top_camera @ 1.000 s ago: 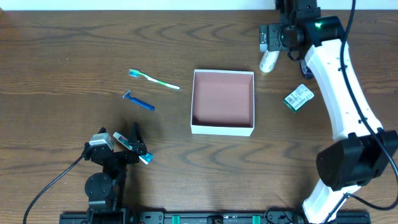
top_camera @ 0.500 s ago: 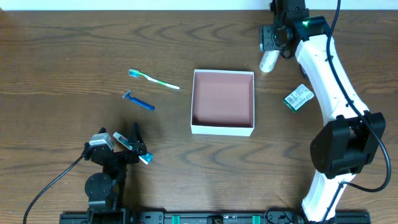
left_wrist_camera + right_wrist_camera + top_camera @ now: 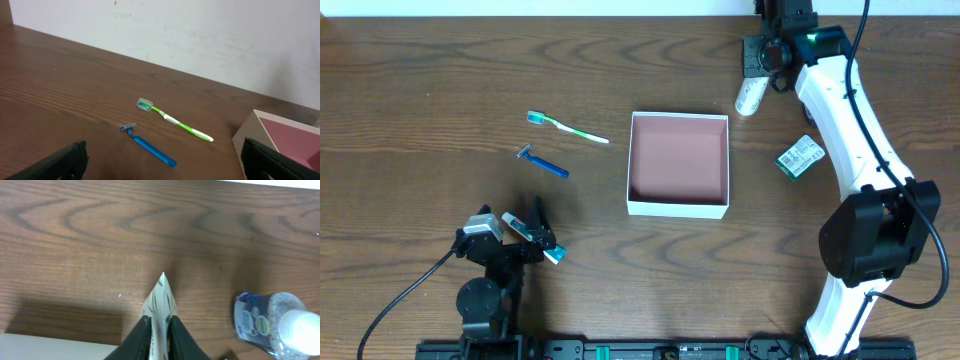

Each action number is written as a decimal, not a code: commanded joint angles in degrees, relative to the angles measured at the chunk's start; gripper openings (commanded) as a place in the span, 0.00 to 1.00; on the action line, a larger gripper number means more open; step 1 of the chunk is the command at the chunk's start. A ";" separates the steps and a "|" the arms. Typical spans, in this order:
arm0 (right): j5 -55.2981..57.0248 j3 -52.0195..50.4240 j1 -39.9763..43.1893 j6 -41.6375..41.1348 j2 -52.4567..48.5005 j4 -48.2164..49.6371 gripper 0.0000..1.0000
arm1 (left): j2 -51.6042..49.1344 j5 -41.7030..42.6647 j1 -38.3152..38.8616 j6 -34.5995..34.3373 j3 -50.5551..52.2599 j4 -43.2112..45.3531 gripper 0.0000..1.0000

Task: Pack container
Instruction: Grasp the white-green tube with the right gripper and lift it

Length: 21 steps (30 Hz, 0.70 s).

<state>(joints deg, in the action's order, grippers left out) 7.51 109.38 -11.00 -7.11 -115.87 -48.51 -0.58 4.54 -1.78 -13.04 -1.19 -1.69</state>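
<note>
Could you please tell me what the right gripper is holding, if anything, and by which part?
The right gripper is pinching the white tube near its flat crimped end, one finger on each face; the crimped tip pokes out past the fingertips.

White right arm [image 3: 855, 130], black joints, green light [image 3: 812, 39]; black left arm [image 3: 490, 275].

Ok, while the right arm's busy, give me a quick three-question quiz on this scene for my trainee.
1. True or false: the container already has an item in it.
2. Fill the gap: the right gripper is pinched shut on the ___.
3. In the overhead view, on which arm's side of the container does the green-and-white packet lie?

Key
1. False: it is empty.
2. white tube, held by its crimped end.
3. The right arm's side, on the table apart from the container.
</note>
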 commanded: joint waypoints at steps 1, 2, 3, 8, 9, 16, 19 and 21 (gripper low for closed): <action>1.60 0.28 0.35 -0.11 -0.52 -1.05 0.03 | 0.28 1.05 -0.02 0.94 0.96 -1.95 0.98; 1.90 0.28 0.44 -0.09 -0.52 -1.40 0.01 | 0.28 1.05 -0.02 0.94 0.96 -1.95 0.98; 2.19 0.28 0.52 -0.07 -0.52 -1.68 0.01 | 0.28 1.05 -0.02 0.94 0.96 -1.95 0.98; 2.19 0.37 0.50 2.08 -0.02 -1.79 0.01 | 0.28 1.05 -0.02 0.94 0.96 -1.95 0.98; 2.16 0.46 0.39 2.05 0.39 -1.81 0.01 | 0.28 1.05 -0.02 0.96 0.96 -1.95 0.98; 2.14 1.46 -0.94 2.03 8.63 -1.42 0.01 | 0.28 1.05 -0.02 0.94 0.96 -1.95 0.98; 2.05 1.46 -1.64 1.29 13.64 -1.81 0.01 | 0.28 1.05 -0.02 0.94 0.96 -1.95 0.98; 1.88 1.46 -2.38 0.61 16.85 -2.71 0.01 | 0.28 1.05 -0.02 0.96 0.96 -1.95 0.98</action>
<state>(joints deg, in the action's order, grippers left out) 8.71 109.34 -11.81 -5.85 -108.03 -51.40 -0.60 4.54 -1.78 -13.04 -1.19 -1.69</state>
